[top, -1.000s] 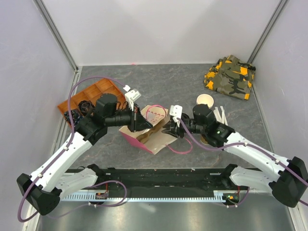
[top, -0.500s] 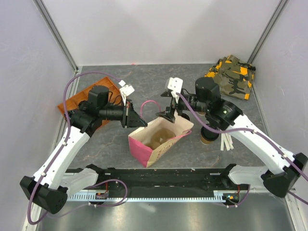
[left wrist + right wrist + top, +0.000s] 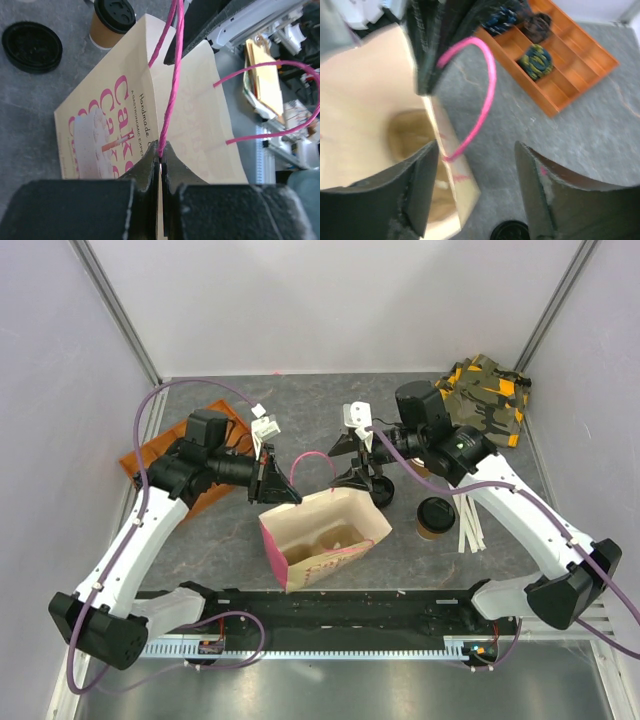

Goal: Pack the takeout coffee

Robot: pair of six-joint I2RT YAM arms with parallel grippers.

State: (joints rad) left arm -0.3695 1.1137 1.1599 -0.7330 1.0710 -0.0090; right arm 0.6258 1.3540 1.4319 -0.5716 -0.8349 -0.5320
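Left gripper (image 3: 161, 152) is clamped fully shut on one pink cord handle (image 3: 169, 75), right where it meets the rim of the paper cake bag (image 3: 102, 132). I see nothing else in that grip. From the top view the bag stands on the grey table (image 3: 225, 540) between the arms, with its mouth open upward and the left gripper on its far-left rim. The second pink handle (image 3: 295, 100) hangs loose on the other side. There's a brownish round shape on the bag floor in the right wrist view, and I can't tell what it is. Right gripper (image 3: 350, 462) hovers over the bag's far edge with its fingers (image 3: 422, 190) spread wide. It holds nothing and isn't touching the bag. The takeout coffee (image 3: 435, 517) is outside the bag, upright on the table to the bag's right with its black lid on, close to the bag but clear of it. A loose black lid (image 3: 383, 490) lies flat between the cup and the bag's far-right corner. White flat sticks (image 3: 468, 525) lie just right of the cup. The orange compartment tray (image 3: 560, 70) sits at the far left, partly under the left arm, with dark coiled items in a few compartments. A camo-pattern cloth (image 3: 482, 400) is bunched in the far-right corner, well apart from everything else.
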